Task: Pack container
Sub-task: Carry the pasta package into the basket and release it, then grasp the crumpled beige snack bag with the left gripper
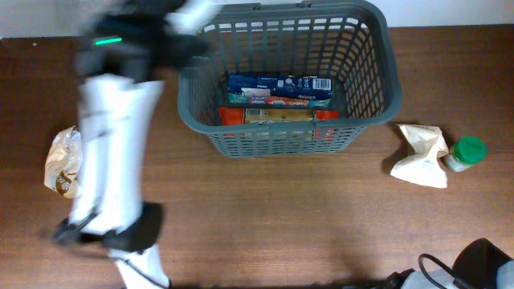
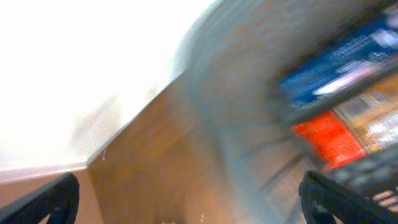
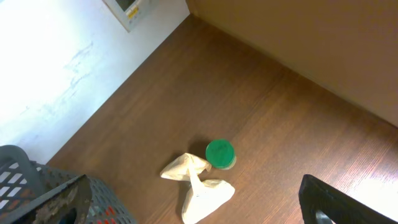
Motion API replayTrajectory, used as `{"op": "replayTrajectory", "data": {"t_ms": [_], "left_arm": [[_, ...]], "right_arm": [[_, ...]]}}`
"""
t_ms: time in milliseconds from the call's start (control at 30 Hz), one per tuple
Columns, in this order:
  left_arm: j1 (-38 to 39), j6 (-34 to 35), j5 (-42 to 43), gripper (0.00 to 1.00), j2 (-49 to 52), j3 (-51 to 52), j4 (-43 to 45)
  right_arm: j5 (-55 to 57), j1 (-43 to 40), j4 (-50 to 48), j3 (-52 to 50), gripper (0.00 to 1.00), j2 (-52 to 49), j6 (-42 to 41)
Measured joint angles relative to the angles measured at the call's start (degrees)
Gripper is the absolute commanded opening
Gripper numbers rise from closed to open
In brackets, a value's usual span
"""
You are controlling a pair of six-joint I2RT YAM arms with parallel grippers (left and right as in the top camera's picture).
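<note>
The dark grey slotted container (image 1: 369,88) stands at the back centre of the table. Inside it lie a blue box (image 1: 277,84) and orange and red packets (image 1: 277,114). My left arm is motion-blurred, with its gripper (image 1: 189,18) over the container's back left corner. In the left wrist view the fingers (image 2: 193,205) are wide apart with nothing between them, and the container wall (image 2: 249,93) and blue box (image 2: 336,68) show blurred. My right gripper (image 3: 196,211) is open and empty, high above the table.
A crumpled white bag (image 1: 419,156) (image 3: 199,190) and a green-lidded jar (image 1: 466,152) (image 3: 219,154) lie right of the container. A tan bag (image 1: 64,160) lies at the left edge. The right arm's base (image 1: 482,265) sits at the bottom right corner.
</note>
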State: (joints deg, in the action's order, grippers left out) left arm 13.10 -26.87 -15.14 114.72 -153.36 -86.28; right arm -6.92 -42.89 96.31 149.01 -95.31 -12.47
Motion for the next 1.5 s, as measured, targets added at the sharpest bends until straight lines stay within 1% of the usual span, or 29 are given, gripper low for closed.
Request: {"op": "replayTrajectory", "data": {"t_ms": [33, 100, 133, 200, 300, 367, 433, 533, 767, 1000, 1067, 1100, 1167, 1200, 1233, 1400, 1500], "left_arm": [[-10.38, 1.68, 4.04, 0.99, -3.58, -0.81, -3.67], [-18.78, 2.6, 7.8, 0.99, -4.81, -0.39, -5.14], [-24.65, 3.02, 10.1, 0.99, -4.9, 1.14, -5.42], [-33.18, 3.82, 12.5, 0.99, -3.1, 6.95, -3.96], [-39.52, 4.04, 14.51, 1.0, 0.52, 17.49, 2.16], [-42.75, 4.09, 15.26, 0.9, 3.61, 25.27, 5.42], [-45.18, 4.07, 15.63, 0.81, 6.6, 31.17, 8.5], [-47.04, 3.5, 15.82, 0.82, 10.62, 35.76, 13.11], [-46.99, 3.5, 15.76, 0.86, 18.25, 36.13, 15.19], [-47.74, 3.5, 12.55, 0.84, 22.18, 36.17, 17.97], [-48.26, 3.5, 12.11, 0.79, 22.71, 36.15, 18.08], [-48.54, 3.43, 11.98, 0.7, 23.17, 36.15, 18.03], [-49.0, 3.21, 11.93, 0.41, 24.39, 36.15, 17.9], [-49.09, 3.26, 11.89, 0.09, 24.79, 36.15, 17.81], [-49.09, 3.19, 12.13, 0.02, 25.03, 36.11, 17.57], [-48.81, 2.93, 11.52, 0.02, 24.9, 34.84, 15.39], [-48.43, 3.41, 12.9, 0.02, 25.4, 33.38, 10.14]], "right_arm": [[0.02, 0.0, -0.02, 0.0, 0.99, 0.0, 0.02], [0.02, 0.0, -0.02, 0.0, 0.99, 0.0, 0.02], [0.02, -0.02, -0.02, 0.0, 0.99, 0.0, 0.0], [0.0, -0.09, -0.02, 0.0, 0.99, 0.0, 0.02], [0.0, -0.09, -0.02, 0.0, 0.99, 0.0, 0.0], [0.02, -0.09, -0.02, 0.0, 0.99, 0.0, 0.02], [0.0, -0.09, -0.02, 0.0, 0.99, 0.0, 0.02], [0.0, -0.09, -0.04, 0.0, 0.99, 0.0, 0.0], [0.0, -0.09, -0.04, 0.0, 0.99, 0.0, 0.02], [0.02, -0.09, -0.02, 0.0, 0.99, 0.0, 0.0], [0.0, -0.09, -0.02, 0.0, 0.99, 0.0, 0.04], [0.0, -0.09, -0.04, 0.0, 0.99, 0.0, 0.02], [0.02, -0.09, -0.04, 0.0, 0.99, 0.0, 0.02], [0.02, -0.09, -0.04, 0.0, 0.99, 0.0, 0.0], [0.02, -0.09, -0.02, 0.0, 0.99, 0.0, 0.0], [0.02, -0.09, -0.02, 0.0, 0.99, 0.0, 0.0], [0.02, -0.09, -0.02, 0.0, 0.99, 0.0, 0.0]]}}
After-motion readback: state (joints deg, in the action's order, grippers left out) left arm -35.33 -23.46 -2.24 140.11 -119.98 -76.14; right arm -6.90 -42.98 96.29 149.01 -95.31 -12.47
